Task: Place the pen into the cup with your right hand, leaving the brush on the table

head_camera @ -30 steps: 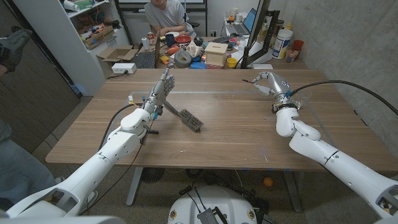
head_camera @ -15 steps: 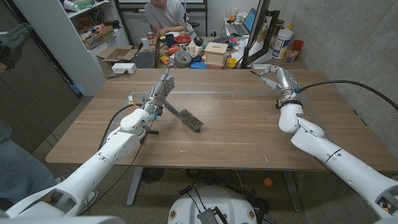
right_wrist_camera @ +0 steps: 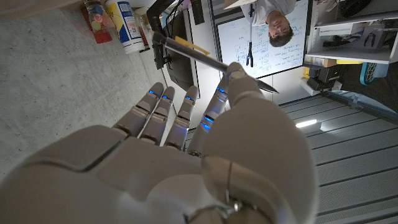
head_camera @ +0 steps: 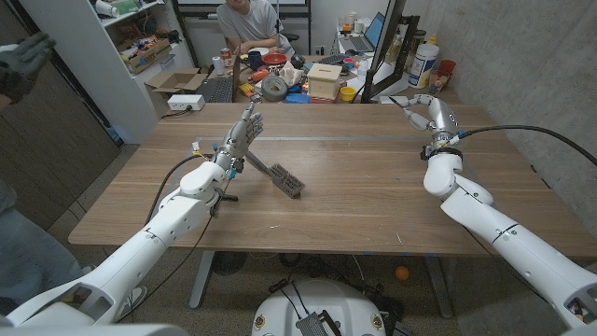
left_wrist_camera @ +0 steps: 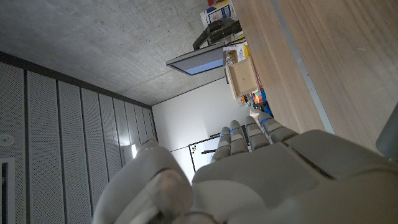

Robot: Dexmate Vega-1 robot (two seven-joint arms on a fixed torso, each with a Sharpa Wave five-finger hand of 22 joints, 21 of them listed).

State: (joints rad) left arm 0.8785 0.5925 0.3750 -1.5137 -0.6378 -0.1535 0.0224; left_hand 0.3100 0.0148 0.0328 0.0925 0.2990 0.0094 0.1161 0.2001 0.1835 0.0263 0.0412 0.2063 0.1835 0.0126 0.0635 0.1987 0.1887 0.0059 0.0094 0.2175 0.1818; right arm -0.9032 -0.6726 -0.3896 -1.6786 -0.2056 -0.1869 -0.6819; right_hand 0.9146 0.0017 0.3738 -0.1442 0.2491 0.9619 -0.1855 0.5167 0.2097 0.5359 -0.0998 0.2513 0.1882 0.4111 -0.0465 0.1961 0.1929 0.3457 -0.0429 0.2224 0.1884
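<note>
Head view, left to right. The robot's left robot hand (head_camera: 244,132) stands raised over the left part of the pale wooden table (head_camera: 364,191), its fingers straight, close together and empty; the left wrist view confirms that nothing lies in them. Just beside its wrist lies the dark grey brush with a block-shaped bristle head (head_camera: 285,179), its long axis running obliquely from the left wrist toward the middle of the table. Whether the handle end touches that wrist cannot be told. The brush is near the left arm and well apart from the right. At the far right corner of the table the right robot hand (head_camera: 432,111) is lifted clear of the surface. In the right wrist view this robot hand (right_wrist_camera: 186,143) pinches the slim dark pen (right_wrist_camera: 205,59) between thumb and a fingertip, the other fingers extended alongside. The pen's long axis lies across the fingertips, with a tapered end projecting past the thumb. No cup can be identified on the table, so its bearing from the pen cannot be stated; locating it would appear to be the condition for the coming move. The blue-and-white labelled container (right_wrist_camera: 127,25) and the whiteboard (right_wrist_camera: 249,37) carry writing too small to read.
</note>
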